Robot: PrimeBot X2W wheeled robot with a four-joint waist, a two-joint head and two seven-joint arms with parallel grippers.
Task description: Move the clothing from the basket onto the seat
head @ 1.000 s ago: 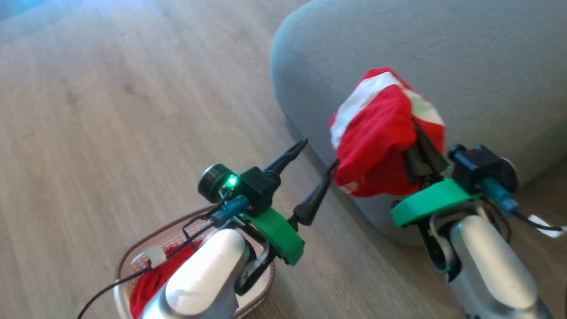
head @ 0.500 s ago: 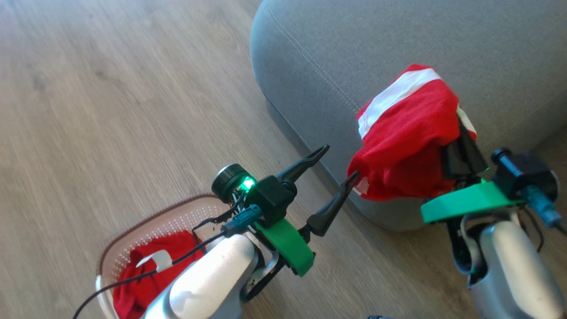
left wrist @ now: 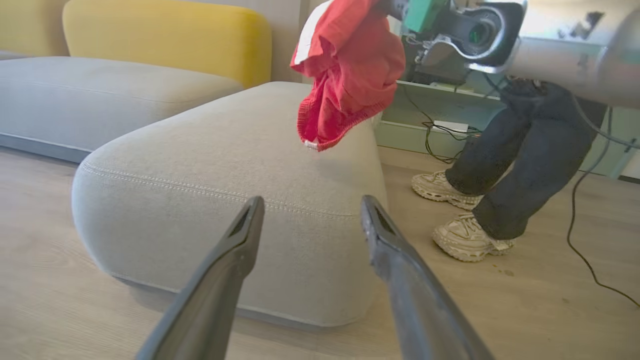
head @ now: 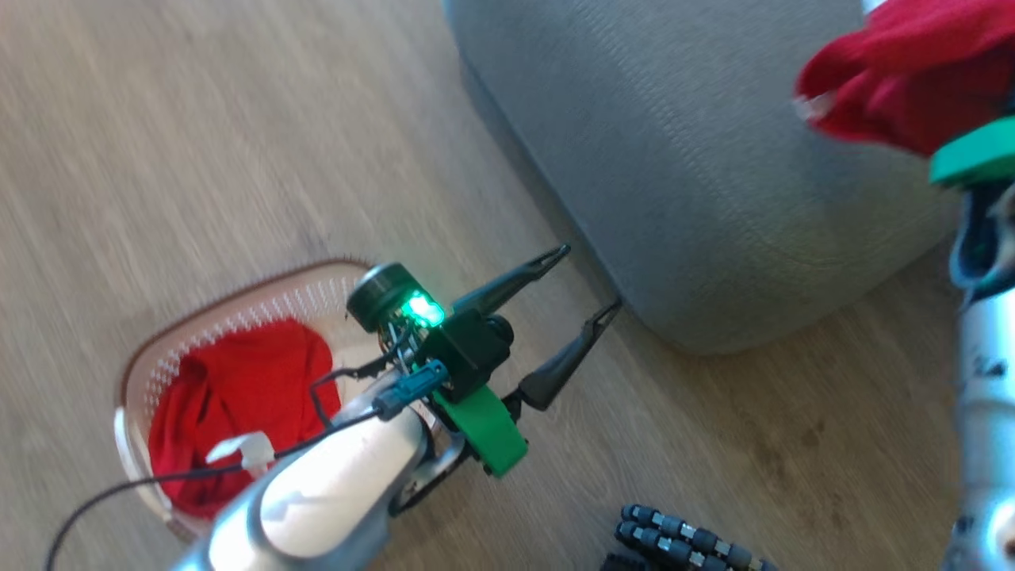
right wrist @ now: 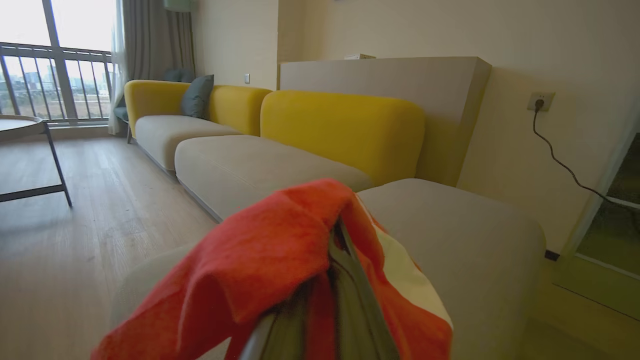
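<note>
Clothing [head: 238,388] of bright red colour lies in a crumpled heap inside the basket [head: 270,305], which stands on the wooden floor [head: 198,143] near the rounded corner of the seat [head: 714,182] but apart from it. One more red garment [left wrist: 350,65], with a white band on it, is up in the air. The right gripper [right wrist: 345,270] has its two dark fingers pressed close together, and the fabric is wrapped over and around them, so it holds this piece firmly. In the left wrist view the garment hangs from that gripper above the grey cushion. Whether its lower hem touches the cushion I cannot tell. The left gripper [head: 592,279] is spread wide and has nothing between its fingers. It is above the floor between the basket and the seat, and its tips point toward the side of the seat, just beside the corner. Its pale forearm [head: 333,484] passes over the near part of the basket. Beyond the seat, a person [left wrist: 525,150] in dark trousers and pale shoes stands on the floor, and a long sofa [right wrist: 340,130] with yellow backrests runs along the wall.
</note>
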